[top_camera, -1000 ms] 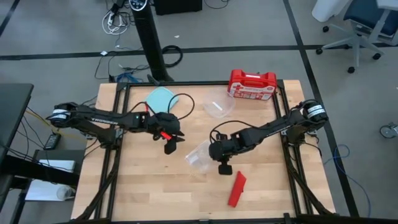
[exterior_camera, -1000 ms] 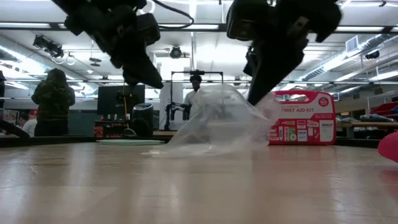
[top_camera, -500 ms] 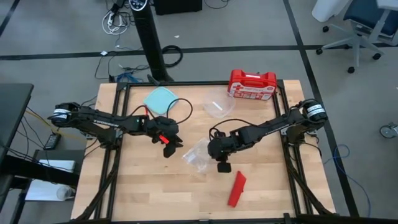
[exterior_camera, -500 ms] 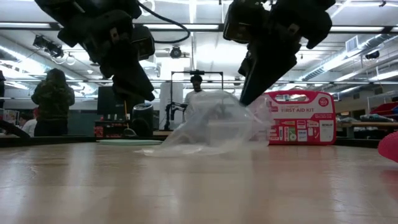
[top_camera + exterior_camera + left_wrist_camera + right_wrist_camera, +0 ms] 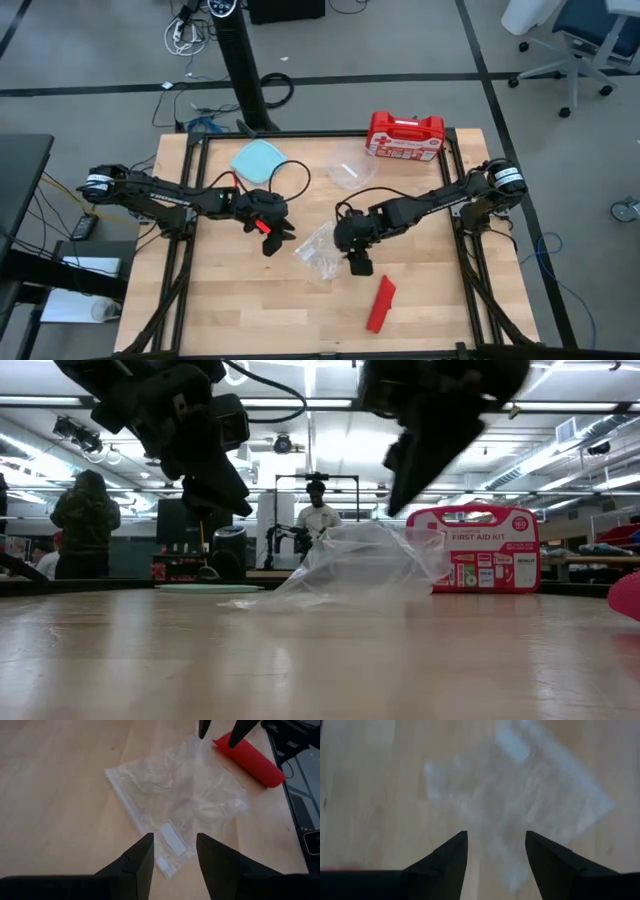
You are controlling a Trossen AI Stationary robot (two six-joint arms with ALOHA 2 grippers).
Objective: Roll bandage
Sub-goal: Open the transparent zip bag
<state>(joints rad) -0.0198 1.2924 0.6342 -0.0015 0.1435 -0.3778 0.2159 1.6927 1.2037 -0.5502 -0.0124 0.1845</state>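
Observation:
The bandage (image 5: 380, 303) is a red roll lying on its side on the wood, toward the near edge and right of a crumpled clear plastic bag (image 5: 320, 251). It also shows in the left wrist view as the bandage (image 5: 250, 757), beyond the bag (image 5: 175, 805). My left gripper (image 5: 272, 243) hangs open just left of the bag, above the table. My right gripper (image 5: 355, 264) hangs open over the bag's right edge, between bag and bandage. In the right wrist view the bag (image 5: 520, 795) lies below the open fingers, apart from them.
A red first-aid case (image 5: 405, 135) stands at the far edge. A clear plastic cup-like piece (image 5: 350, 172) and a teal pad (image 5: 258, 160) lie at the back. The near left of the table (image 5: 230, 310) is bare wood. People stand in the room behind.
My right gripper has risen a little, away from the bag's top. The bag, which stood pulled up under it, has sagged and spread lower on the table. My left gripper has sunk slightly beside the bag.

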